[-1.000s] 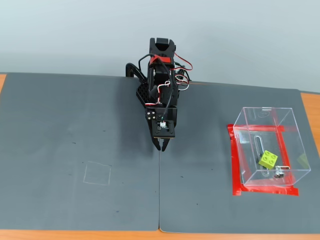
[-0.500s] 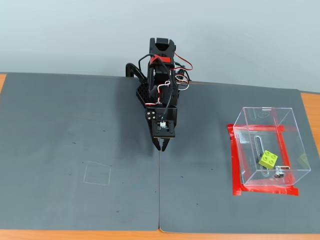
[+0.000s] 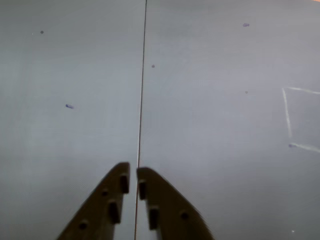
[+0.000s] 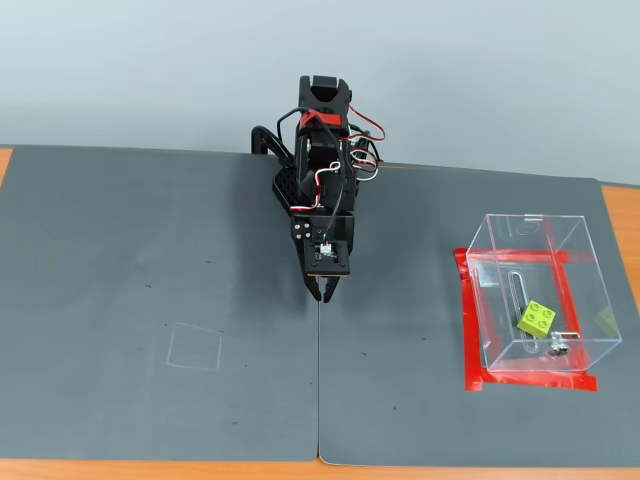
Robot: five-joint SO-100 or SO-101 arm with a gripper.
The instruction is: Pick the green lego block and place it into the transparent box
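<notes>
Grey mat (image 4: 150,250), green lego block (image 4: 536,318) boxed, far from pincer (image 4: 326,295)

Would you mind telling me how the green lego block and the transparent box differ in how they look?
The green lego block is opaque lime green; the transparent box is clear, so its contents show through. The block is much smaller and sits inside the box. The block has round studs on top, while the box has flat thin walls and red tape around its base. Both are boxy in shape and rest at the right of the fixed view.

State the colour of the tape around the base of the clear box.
Red; the tape under the clear box shows best in the fixed view.
</notes>
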